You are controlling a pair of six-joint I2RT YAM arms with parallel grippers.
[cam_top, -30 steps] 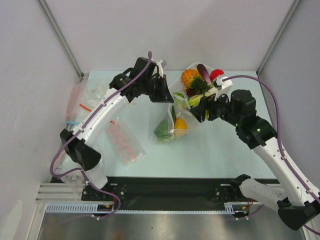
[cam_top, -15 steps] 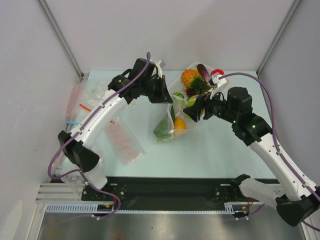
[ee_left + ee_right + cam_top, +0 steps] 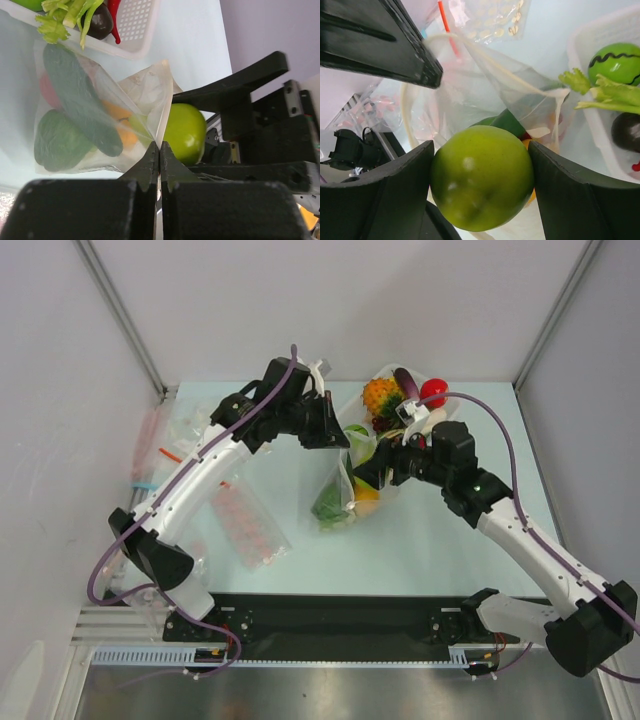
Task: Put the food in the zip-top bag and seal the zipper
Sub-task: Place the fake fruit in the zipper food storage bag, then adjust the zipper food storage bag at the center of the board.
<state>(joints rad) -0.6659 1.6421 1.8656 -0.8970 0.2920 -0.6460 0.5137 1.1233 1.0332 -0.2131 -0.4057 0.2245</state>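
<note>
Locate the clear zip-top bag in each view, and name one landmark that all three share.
Top external: zip-top bag at picture centre.
Left wrist: left half, its corner in the left gripper.
Right wrist: middle, behind the green apple.
Shared landmark: the white tray.

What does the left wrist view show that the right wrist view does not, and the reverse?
Only the left wrist view: the bag's bottom end. Only the right wrist view: a red strip and a dotted packet beyond the bag. Both: the green apple in the right gripper near the bag's mouth, and celery over the white tray's rim.
</note>
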